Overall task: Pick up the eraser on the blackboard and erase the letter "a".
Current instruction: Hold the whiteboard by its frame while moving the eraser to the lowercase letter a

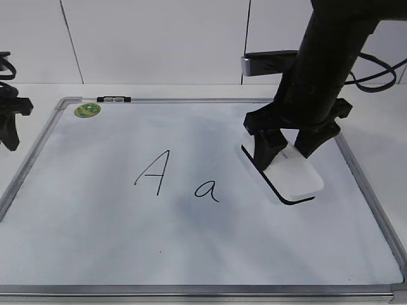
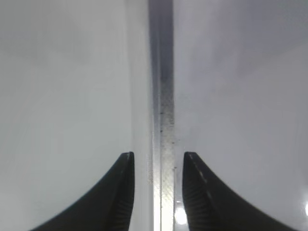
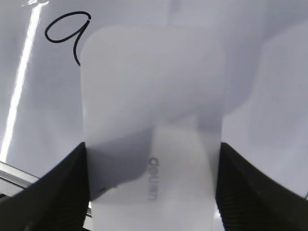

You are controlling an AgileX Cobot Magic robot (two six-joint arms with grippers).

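Exterior view: the right gripper (image 1: 289, 149) grasps the eraser (image 1: 294, 176), one finger on each long side.
Eraser: above the right part of the blackboard (image 1: 210, 254), tilted, its far end raised.
Letter "a" (image 1: 207, 190): just left of the eraser, right of the capital "A" (image 1: 152, 173).
Left gripper (image 2: 155, 192): released, holding nothing, over the board's grey frame (image 2: 163, 134).
Right wrist view: the eraser (image 3: 154, 130) covers the tail of the letter "a" (image 3: 67, 33).

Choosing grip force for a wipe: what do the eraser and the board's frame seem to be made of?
The eraser looks like smooth white moulded plastic, matte, with rounded corners, printed grey lettering and a dark layer underneath, possibly felt. The frame of the blackboard looks like brushed grey metal, likely aluminium, judging by its dull sheen. The right gripper straddles the eraser.
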